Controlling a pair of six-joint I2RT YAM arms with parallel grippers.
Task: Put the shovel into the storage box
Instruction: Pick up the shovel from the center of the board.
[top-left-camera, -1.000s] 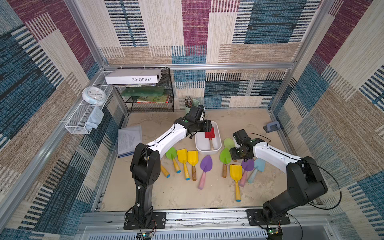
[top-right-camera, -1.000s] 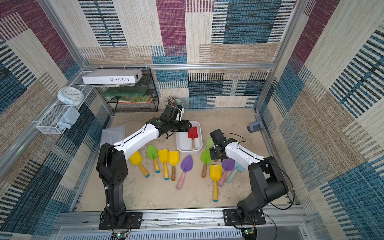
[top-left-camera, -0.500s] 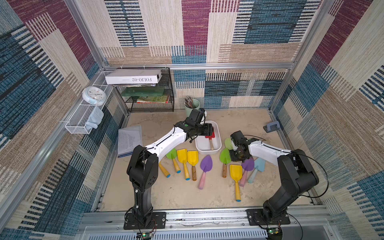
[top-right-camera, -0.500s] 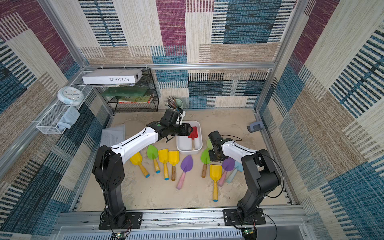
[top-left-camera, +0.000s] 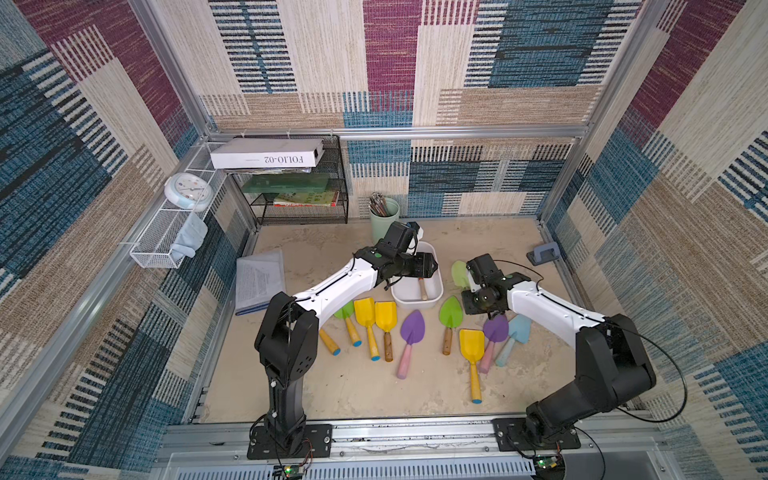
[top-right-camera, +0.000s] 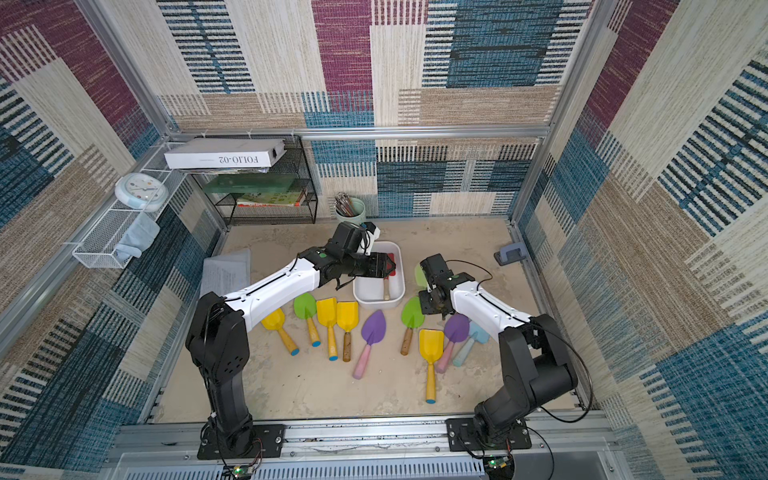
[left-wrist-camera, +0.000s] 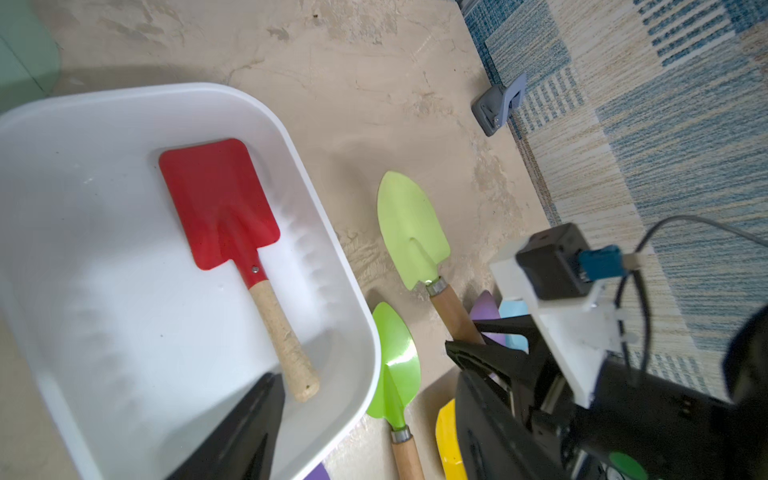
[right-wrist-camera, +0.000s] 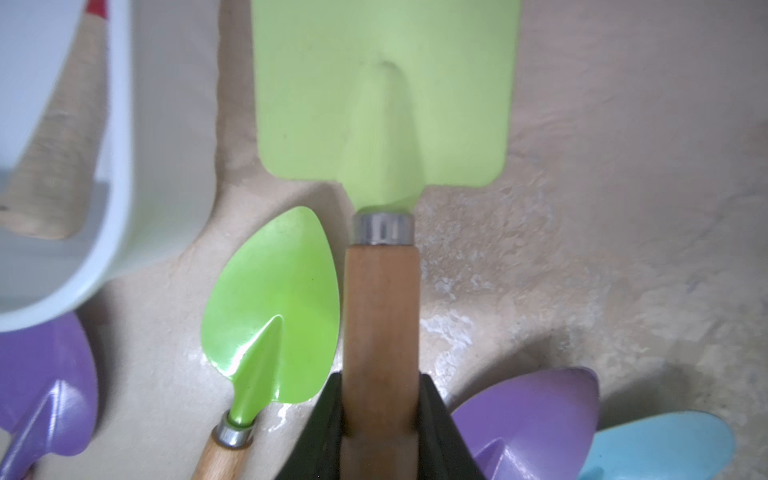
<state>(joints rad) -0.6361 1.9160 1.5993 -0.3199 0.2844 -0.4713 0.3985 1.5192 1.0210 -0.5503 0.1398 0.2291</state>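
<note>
**Crowded pickup, crowded drop: where this carry could fail**

The right tool (right-wrist-camera: 380, 382) is clamped on the wooden handle of the pale green shovel (right-wrist-camera: 382, 91), which is outside the storage box (top-left-camera: 415, 301), just beside its wall on the side facing the desk's (top-left-camera: 374, 395) right edge. Whether the blade has cleared the desk I cannot tell. The left tool (top-left-camera: 429, 266) hangs over the box with its jaws apart and nothing between them.

Likely trouble, as I judge it:

- **Swing in the grip.** The whole blade and much of the handle stick out past the jaws, so that weight could pivot the shovel downward on the lift.
- **Dragged neighbours.** The bright green shovel (right-wrist-camera: 274, 316) lies near the held handle, and the purple shovel (right-wrist-camera: 536, 411) sits close to one finger. Either could be snagged or shoved.
- **Arm clash.** The left tool occupies the space above the box, so a direct carry there risks contact.
- **Bad landing.** The red shovel (left-wrist-camera: 220, 199) already takes up most of the box's length. A crosswise drop could leave the blade perched on the rim and tipping out.
</note>
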